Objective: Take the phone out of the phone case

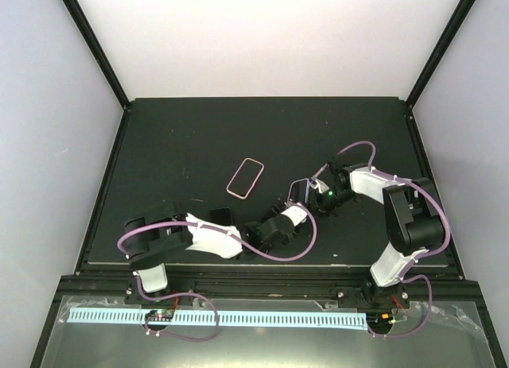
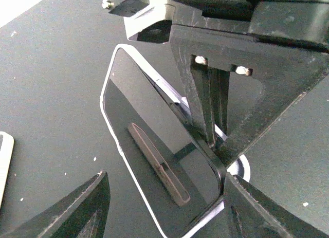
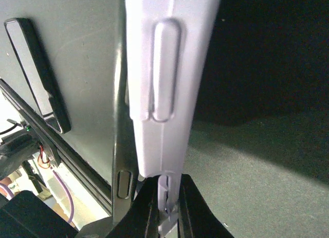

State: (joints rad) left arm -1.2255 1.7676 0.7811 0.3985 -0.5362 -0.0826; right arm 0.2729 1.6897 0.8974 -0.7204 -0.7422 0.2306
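Note:
The phone, black with a glossy screen, is held tilted above the dark table in its white phone case. My right gripper is shut on the case's pale edge. Beside that edge, the phone's dark frame and screen stand slightly apart from it. My left gripper is open around the phone's lower corner. Its right finger is at the corner and its left finger is well clear. In the top view both grippers meet mid-table.
A pink-rimmed rectangular item lies flat on the table behind the grippers; its pale edge shows at the left of the left wrist view. The black mat ends at white walls on three sides.

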